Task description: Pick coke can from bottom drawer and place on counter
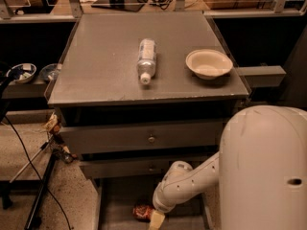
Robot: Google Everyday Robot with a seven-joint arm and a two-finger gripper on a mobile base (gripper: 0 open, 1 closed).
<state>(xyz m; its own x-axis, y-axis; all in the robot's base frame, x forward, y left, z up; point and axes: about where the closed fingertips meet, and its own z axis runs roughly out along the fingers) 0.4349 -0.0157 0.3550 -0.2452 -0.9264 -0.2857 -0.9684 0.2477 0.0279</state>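
The coke can point(142, 212) lies on its side on the flat grey floor of the open bottom drawer point(120, 198), near the bottom edge of the camera view. My gripper point(156, 220) hangs at the end of the white arm, reaching down into the drawer right beside the can, on its right side. The gripper is partly cut off by the frame's bottom edge. The counter point(105, 66) is the broad grey top of the cabinet above.
A clear plastic bottle point(146, 60) lies on the counter's middle, and a beige bowl point(208, 63) sits to its right. Two knobbed drawers point(151, 139) are closed above the open drawer. A stand with cables point(41, 195) is on the floor at the left.
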